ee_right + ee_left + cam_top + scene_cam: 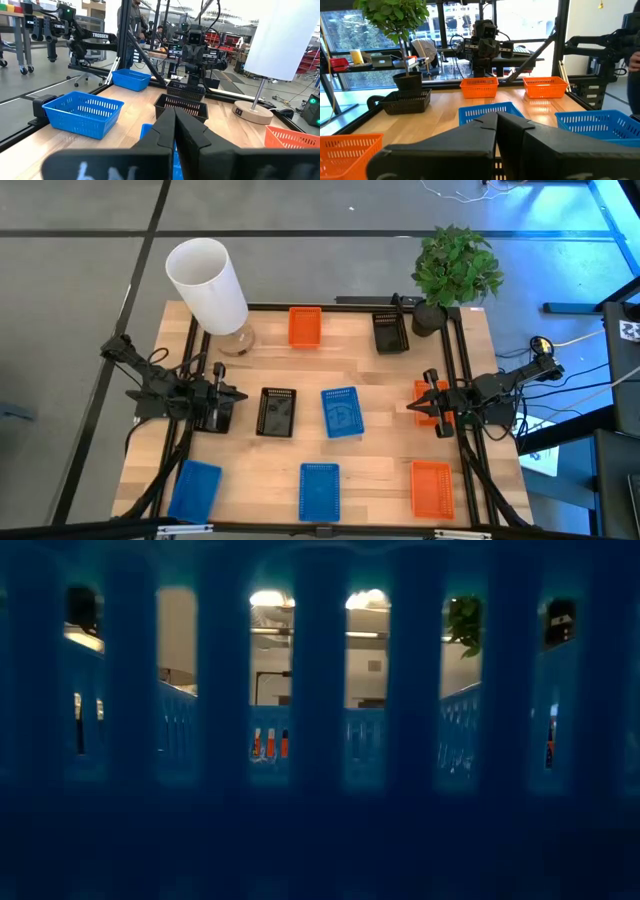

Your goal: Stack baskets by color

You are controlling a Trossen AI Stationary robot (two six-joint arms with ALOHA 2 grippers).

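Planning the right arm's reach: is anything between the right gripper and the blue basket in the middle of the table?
Nothing visible. Only bare table lies between the right gripper and the blue basket.

Pale wooden plank worktop with a black frame. Three bright orange plastic mesh baskets sit among three vivid blue plastic mesh baskets and three black plastic mesh baskets. The tall cylinder is plain white on a light wooden base. A leafy green plant grows from a dark pot. Both arms are black.
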